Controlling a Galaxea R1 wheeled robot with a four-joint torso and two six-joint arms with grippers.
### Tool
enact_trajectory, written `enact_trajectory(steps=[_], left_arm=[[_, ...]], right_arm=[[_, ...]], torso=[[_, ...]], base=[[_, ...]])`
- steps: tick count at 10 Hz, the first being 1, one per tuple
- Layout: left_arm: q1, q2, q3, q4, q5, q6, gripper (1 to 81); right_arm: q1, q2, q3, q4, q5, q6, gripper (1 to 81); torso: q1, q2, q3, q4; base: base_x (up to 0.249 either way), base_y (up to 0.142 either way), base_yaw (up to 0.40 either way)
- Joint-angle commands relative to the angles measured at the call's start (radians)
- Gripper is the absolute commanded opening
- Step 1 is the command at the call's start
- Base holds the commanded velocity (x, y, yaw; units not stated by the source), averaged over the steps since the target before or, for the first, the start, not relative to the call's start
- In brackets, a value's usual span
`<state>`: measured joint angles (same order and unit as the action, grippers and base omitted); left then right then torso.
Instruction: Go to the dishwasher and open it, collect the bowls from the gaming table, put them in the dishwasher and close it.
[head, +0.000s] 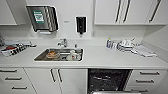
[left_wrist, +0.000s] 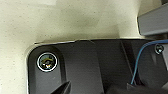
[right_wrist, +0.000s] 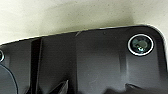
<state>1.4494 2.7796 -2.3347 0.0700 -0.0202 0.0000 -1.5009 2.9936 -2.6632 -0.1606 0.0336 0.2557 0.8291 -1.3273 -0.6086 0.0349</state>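
Gripper state can't be told on either arm; dishwasher (head: 108, 80) open under the bench (head: 100, 58), dark racks showing; sink (head: 60, 55) holds dishes, incl. an orange-brown one

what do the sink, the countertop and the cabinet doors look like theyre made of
Sink: probably stainless steel, a grey basin with a shiny rim and soft reflections. Countertop: a smooth white slab with a matte look, perhaps solid surface or laminate; the look leaves it open. Cabinet doors: flat white panels, likely laminated or painted board, with dark bar handles.
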Motion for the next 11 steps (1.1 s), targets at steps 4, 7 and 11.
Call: enact_trajectory(steps=[4, 7, 11], left_arm=[[-0.045, 0.111, -0.21, -0.029, 0.063, 0.002, 81.1], [-0.043, 0.115, -0.21, -0.024, 0.066, 0.002, 81.1], [-0.043, 0.118, -0.21, -0.024, 0.065, 0.003, 81.1]], right_arm=[[0.038, 0.037, -0.05, -0.002, -0.054, 0.008, 81.1], [0.038, 0.038, -0.047, -0.001, -0.05, 0.008, 81.1], [0.041, 0.038, -0.05, -0.002, -0.05, 0.008, 81.1]], torso=[[-0.129, 0.2, 0.064, 0.0], [-0.186, 0.289, 0.125, 0.0], [-0.278, 0.428, 0.147, 0.0]], base=[[0.0, 0.0, 0.0], [0.0, 0.0, 0.0], [0.0, 0.0, 0.0]])
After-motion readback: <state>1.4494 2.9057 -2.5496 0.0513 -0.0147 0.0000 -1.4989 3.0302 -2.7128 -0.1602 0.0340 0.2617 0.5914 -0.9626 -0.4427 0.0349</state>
